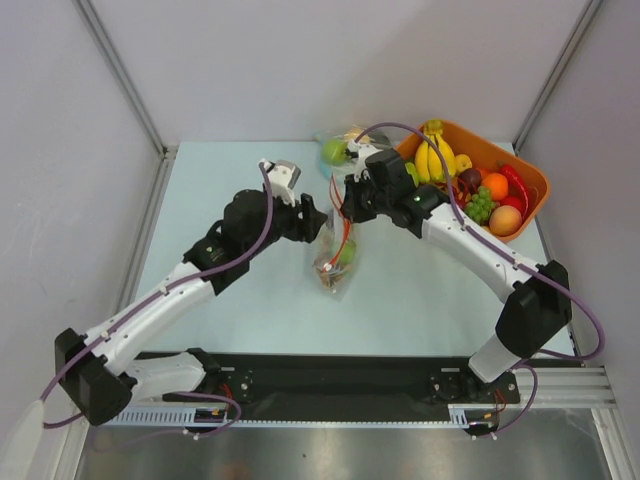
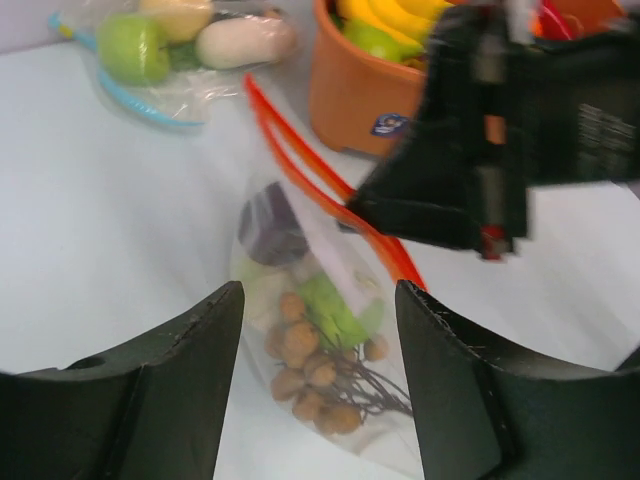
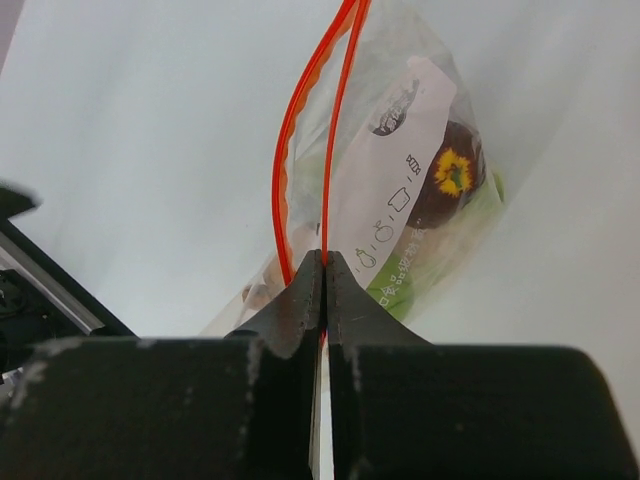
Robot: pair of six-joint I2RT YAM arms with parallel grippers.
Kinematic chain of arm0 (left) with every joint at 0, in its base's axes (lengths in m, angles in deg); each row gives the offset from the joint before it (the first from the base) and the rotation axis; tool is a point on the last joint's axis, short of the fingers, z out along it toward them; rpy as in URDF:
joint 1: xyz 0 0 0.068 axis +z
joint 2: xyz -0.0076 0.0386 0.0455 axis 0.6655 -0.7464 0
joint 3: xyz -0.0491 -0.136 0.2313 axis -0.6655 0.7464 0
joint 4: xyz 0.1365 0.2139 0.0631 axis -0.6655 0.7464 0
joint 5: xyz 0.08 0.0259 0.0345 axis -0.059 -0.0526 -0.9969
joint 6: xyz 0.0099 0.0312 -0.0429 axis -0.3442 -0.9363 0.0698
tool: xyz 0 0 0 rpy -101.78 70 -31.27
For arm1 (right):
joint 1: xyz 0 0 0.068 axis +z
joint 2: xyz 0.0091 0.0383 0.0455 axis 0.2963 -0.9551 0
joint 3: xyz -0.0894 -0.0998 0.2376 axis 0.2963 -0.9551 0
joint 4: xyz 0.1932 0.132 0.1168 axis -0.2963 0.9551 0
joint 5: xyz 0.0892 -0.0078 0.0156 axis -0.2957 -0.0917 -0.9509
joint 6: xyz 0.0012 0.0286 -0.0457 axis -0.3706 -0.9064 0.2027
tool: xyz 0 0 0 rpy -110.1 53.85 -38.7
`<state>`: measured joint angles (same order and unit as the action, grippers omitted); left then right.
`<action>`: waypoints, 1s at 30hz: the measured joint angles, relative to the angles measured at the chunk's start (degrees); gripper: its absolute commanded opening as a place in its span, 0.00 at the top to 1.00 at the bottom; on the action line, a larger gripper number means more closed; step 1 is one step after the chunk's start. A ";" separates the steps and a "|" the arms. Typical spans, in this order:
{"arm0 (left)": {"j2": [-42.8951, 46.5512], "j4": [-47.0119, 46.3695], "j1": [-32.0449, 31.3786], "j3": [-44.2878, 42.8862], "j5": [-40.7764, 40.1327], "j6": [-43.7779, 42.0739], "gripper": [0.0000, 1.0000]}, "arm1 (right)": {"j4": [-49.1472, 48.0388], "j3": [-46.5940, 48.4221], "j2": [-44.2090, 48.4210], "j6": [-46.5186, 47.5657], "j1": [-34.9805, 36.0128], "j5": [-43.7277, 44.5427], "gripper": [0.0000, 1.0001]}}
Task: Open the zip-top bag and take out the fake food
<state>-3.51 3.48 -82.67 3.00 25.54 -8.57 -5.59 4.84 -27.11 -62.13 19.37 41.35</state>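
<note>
Pressed together, the black fingers of the right gripper [image 3: 323, 268] pinch one orange-red zip strip [image 3: 336, 130] of the crinkly clear zip-top bag [image 3: 400, 170], mouth parted, which seems to rest on the pale table [image 1: 270, 310]. Together the wrist views show the fake food [image 2: 310, 350] clearly: knobbly brown, green, maroon. Beside it the left gripper [image 2: 318, 300] gapes empty; an orange bowl [image 1: 538, 183] of fruit stands behind.

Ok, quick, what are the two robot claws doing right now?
Left gripper: open, holding nothing.
Right gripper: closed, pinching the zip-top bag by its orange-red zip strip.
</note>
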 measured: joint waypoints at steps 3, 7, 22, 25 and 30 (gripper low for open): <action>-3.06 -1.27 2.36 0.00 -0.63 3.13 0.30 | 0.04 -0.55 1.01 -0.02 0.22 -0.02 1.00; -5.86 -3.17 3.13 0.09 -0.28 6.38 0.29 | 0.00 -1.38 2.84 0.00 0.50 -0.13 1.00; -9.38 -12.48 4.42 1.16 1.29 12.33 0.29 | -0.02 -3.34 4.42 -0.02 1.46 -0.57 1.00; -10.75 -11.76 4.42 1.16 1.73 12.33 0.29 | -0.02 -3.67 5.49 0.00 1.49 -0.50 1.00; -11.17 -11.52 4.42 1.16 3.17 12.33 0.30 | -0.02 -3.98 6.56 -0.02 1.49 -0.50 1.00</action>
<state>-14.68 -8.03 -78.26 4.16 28.71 3.75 -5.61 0.86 -20.55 -62.15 20.85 40.85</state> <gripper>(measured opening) 0.700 0.013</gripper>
